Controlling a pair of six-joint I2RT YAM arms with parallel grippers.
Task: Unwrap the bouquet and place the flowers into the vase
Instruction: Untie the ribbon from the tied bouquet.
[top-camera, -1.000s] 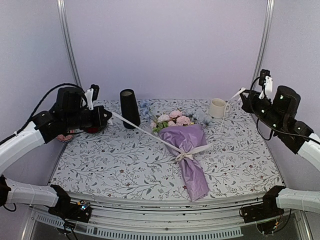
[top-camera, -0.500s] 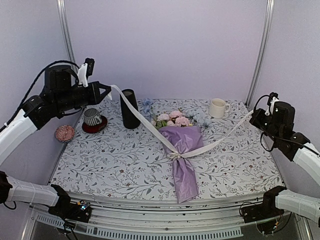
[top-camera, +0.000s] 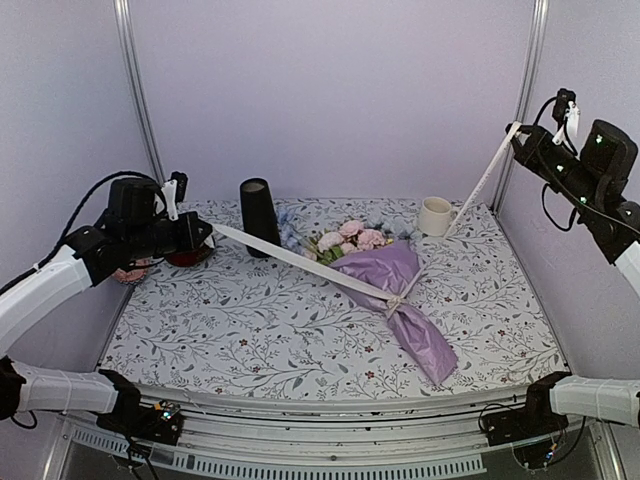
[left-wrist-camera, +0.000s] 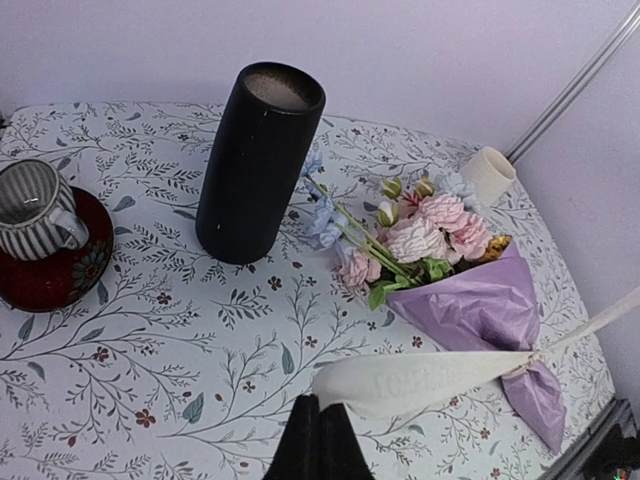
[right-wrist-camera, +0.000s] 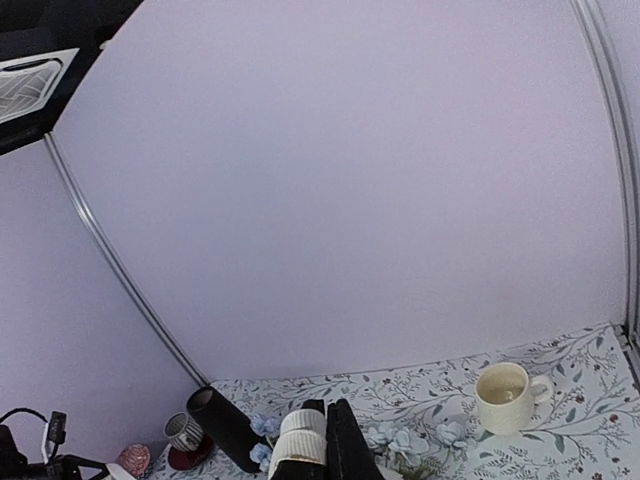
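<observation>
The bouquet (top-camera: 398, 285) lies on the flowered table, its lilac paper cone pointing toward the near right and the flowers (top-camera: 350, 238) toward the back. A cream ribbon (top-camera: 300, 261) is knotted round the cone, with both ends pulled taut. My left gripper (top-camera: 205, 233) is shut on the left end, well above the table near the black vase (top-camera: 258, 216). My right gripper (top-camera: 516, 136), raised high at the right, is shut on the other end (top-camera: 482, 186). In the left wrist view the ribbon (left-wrist-camera: 430, 375) runs from my left gripper (left-wrist-camera: 322, 405) to the bouquet (left-wrist-camera: 480, 305), past the vase (left-wrist-camera: 258, 165). The right wrist view shows ribbon (right-wrist-camera: 298, 435) lying against my right gripper (right-wrist-camera: 330, 410).
A white mug (top-camera: 435, 215) stands at the back right, near the right ribbon strand. A striped grey cup (left-wrist-camera: 35, 210) on a red saucer (left-wrist-camera: 50, 270) sits left of the vase. A pink round object (top-camera: 128, 272) lies partly hidden behind my left arm.
My right gripper has swung up high at the right. The ribbon has pulled the bouquet to the right and turned its tail toward the near right.
</observation>
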